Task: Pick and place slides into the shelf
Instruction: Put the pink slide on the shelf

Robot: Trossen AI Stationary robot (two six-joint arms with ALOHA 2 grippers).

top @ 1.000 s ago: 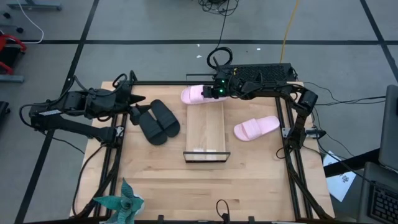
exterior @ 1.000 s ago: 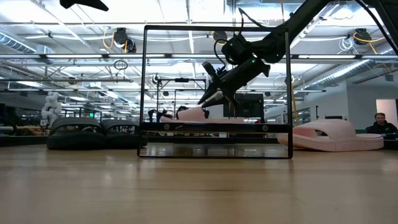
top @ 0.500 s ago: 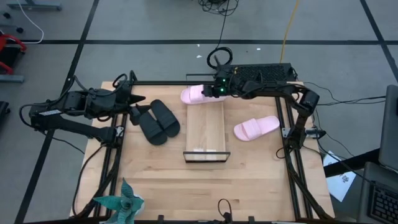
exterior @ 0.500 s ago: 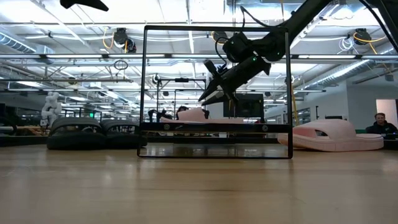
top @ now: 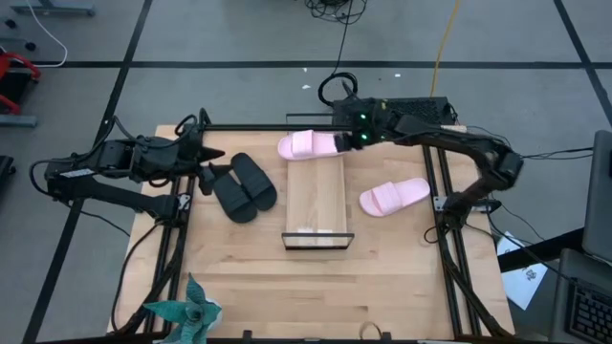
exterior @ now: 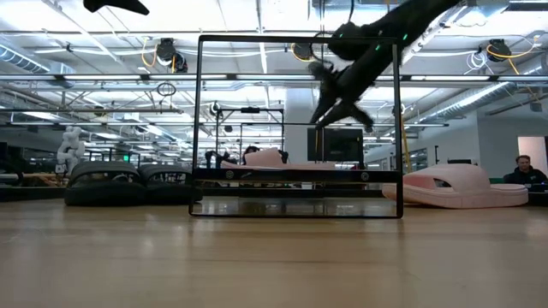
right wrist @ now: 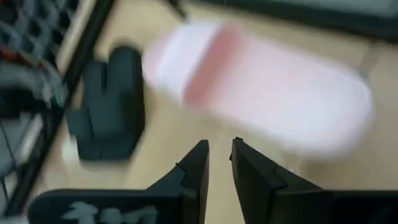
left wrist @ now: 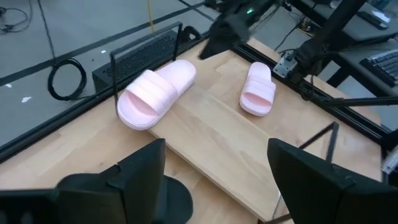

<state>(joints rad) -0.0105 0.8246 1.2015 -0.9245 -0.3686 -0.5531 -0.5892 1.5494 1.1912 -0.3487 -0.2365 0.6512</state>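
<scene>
One pale pink slide (top: 308, 144) lies sole down across the far end of the shelf (top: 317, 203); it also shows in the left wrist view (left wrist: 155, 93). The other pink slide (top: 394, 196) lies on the table to the right of the shelf. The black pair (top: 244, 186) lies side by side to the left of it. My right gripper (top: 356, 142) hangs raised in the air by the shelf's far right corner, shut and empty, just right of the first pink slide (right wrist: 261, 93). My left gripper (top: 214, 160) is open and empty, above the table beside the black pair.
Black metal rails (top: 449, 239) run along the table's left, right and far sides. A dark flat device (top: 406, 110) sits at the far right. A teal paper figure (top: 186, 311) stands at the near left. A person (exterior: 518, 167) shows in the room beyond.
My right gripper has drawn back from the pink slide's end at the far end of the shelf, going up and toward the table's right edge. The pink slide has stayed where it was.
</scene>
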